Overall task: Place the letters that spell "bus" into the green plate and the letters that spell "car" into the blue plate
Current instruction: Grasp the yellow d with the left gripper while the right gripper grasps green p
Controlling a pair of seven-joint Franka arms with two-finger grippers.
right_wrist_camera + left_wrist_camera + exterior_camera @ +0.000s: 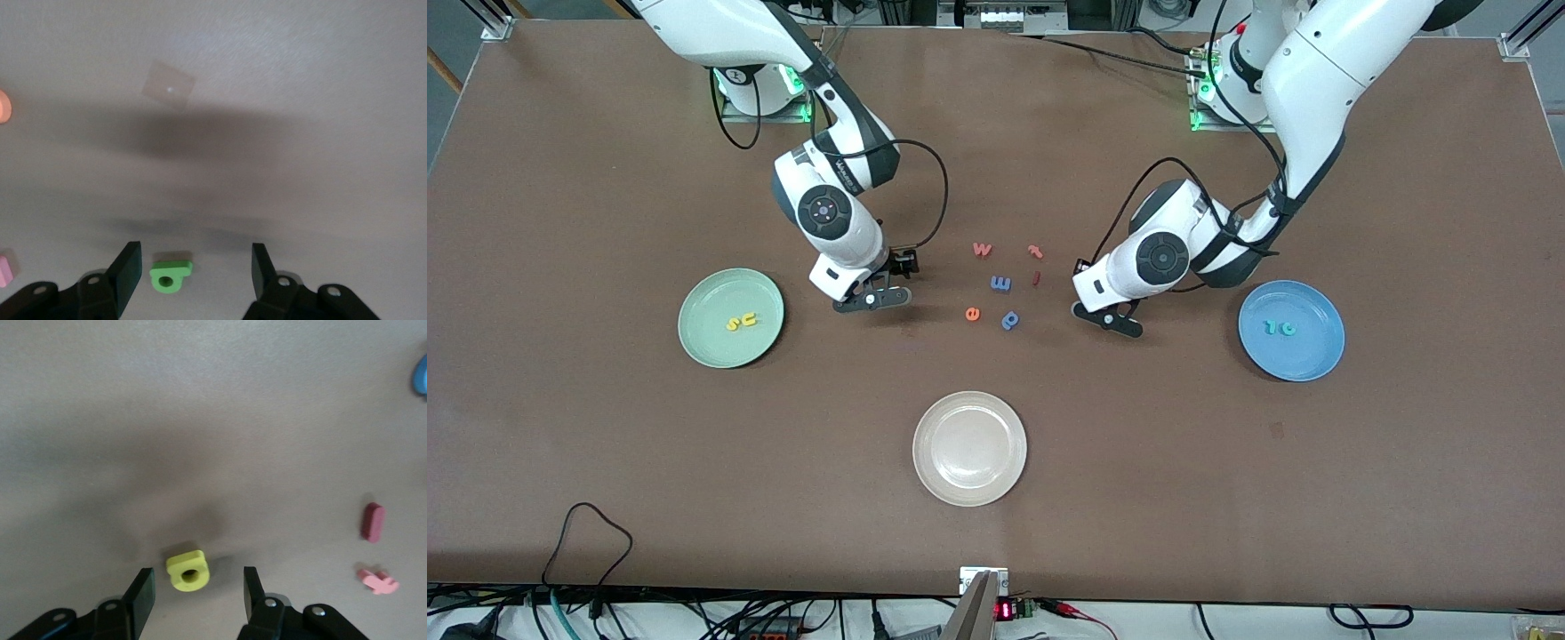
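Presently, the left gripper (193, 593) is held low over the table (1227, 498), toward the left arm's side of the loose letter group. Its fingers (141, 590) are seen spread apart, one on each side of the yellow a (188, 571), which lies flat on the table between them; no contact with the letter can be made out. The dark red letter (373, 521) and the pink letter (377, 581) are seen nearby in the left wrist view.

The right gripper (197, 270) is positioned low over the table between the green plate (694, 342) and the letter group. Its fingers (128, 267) are likewise apart, and the green b (170, 275) lies on the table between them, not clamped.

In the green plate, two yellow letters, the yellow s (733, 324) and the yellow u (748, 317), are lying side by side. In the blue plate (1316, 360), toward the left arm's end of the table, the teal r (1269, 327) and the teal c (1287, 329) are lying together.

At the table centre, the pink w (982, 249), the blue-violet letter (1000, 284), the orange e (972, 313) and the blue p (1009, 319) are left loose. The white plate (934, 480) is located nearer to the front camera than these letters.
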